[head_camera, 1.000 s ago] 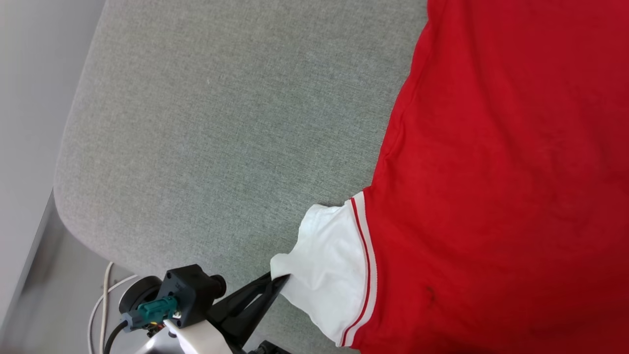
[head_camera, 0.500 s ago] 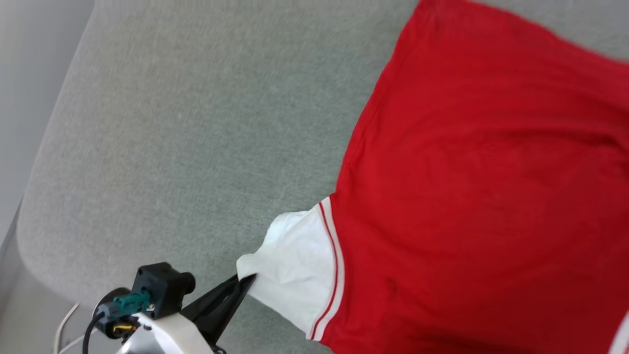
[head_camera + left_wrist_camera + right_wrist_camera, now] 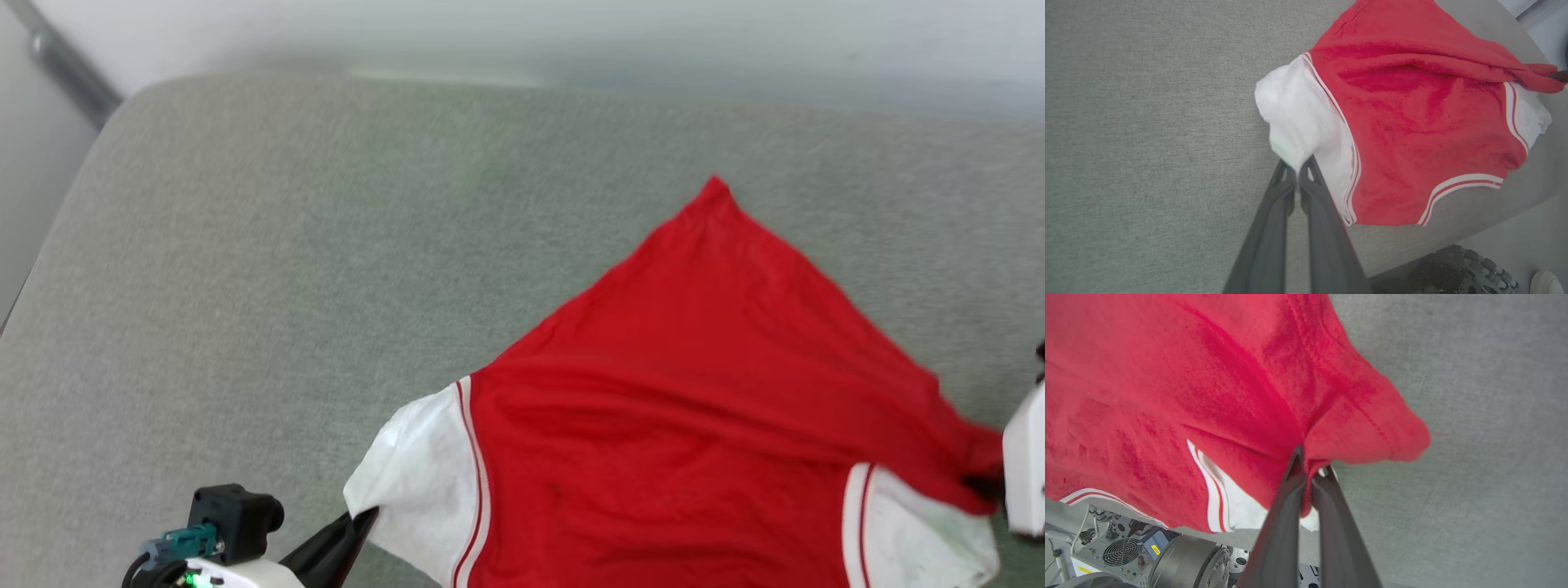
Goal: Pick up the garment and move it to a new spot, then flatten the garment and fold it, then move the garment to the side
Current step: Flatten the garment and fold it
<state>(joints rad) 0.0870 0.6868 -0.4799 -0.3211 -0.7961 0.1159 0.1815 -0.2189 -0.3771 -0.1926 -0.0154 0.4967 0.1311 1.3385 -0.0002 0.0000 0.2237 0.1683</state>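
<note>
Light, limp and prone to bunching, the garment (image 3: 669, 408) lies half spread on the grey padded surface (image 3: 245, 286), best held at its sleeves: the left gripper (image 3: 1297, 168) reaches in low, fingers clenched on the white sleeve (image 3: 1298, 118), the right gripper (image 3: 1308, 465) likewise clamped on bunched red cloth.

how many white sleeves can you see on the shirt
2. One sleeve is at the head view's lower left, pinched by the left gripper. The other sleeve is at the lower right, partly under a red fold of the shirt that the right gripper grips.
</note>
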